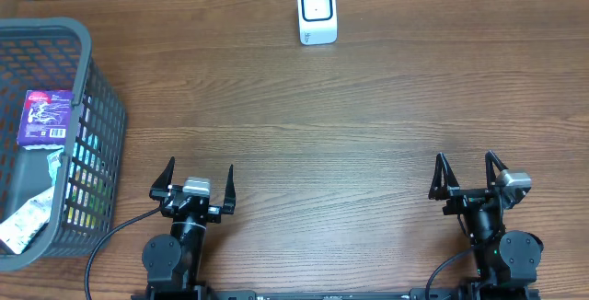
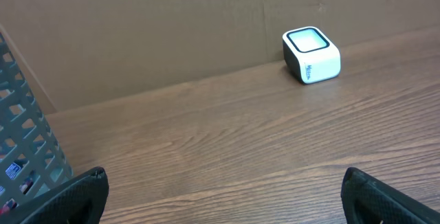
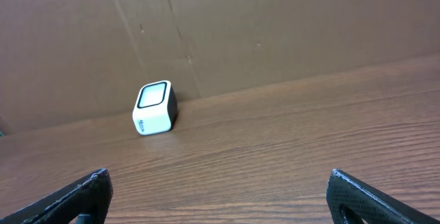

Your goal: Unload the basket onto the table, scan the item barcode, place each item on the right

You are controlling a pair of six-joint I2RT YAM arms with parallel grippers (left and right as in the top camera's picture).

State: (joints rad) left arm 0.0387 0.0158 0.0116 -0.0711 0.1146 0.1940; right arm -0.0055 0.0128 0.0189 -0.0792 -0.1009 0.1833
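Note:
A small white barcode scanner (image 1: 317,12) with a pale, dark-framed window stands at the far edge of the table, also seen in the left wrist view (image 2: 311,54) and the right wrist view (image 3: 155,107). A purple packet (image 1: 46,116) lies on top of other items inside the grey basket (image 1: 92,51) at the left. My left gripper (image 1: 201,167) is open near the front edge, just right of the basket, with only bare wood between its fingers (image 2: 225,176). Far to the right my right gripper (image 1: 466,158) is also open and holds nothing (image 3: 220,174).
The basket's mesh wall (image 2: 20,148) rises close to the left gripper's left finger. More packets, white and multicoloured, lie lower in the basket (image 1: 32,213). A brown cardboard wall (image 3: 275,25) closes off the table behind the scanner.

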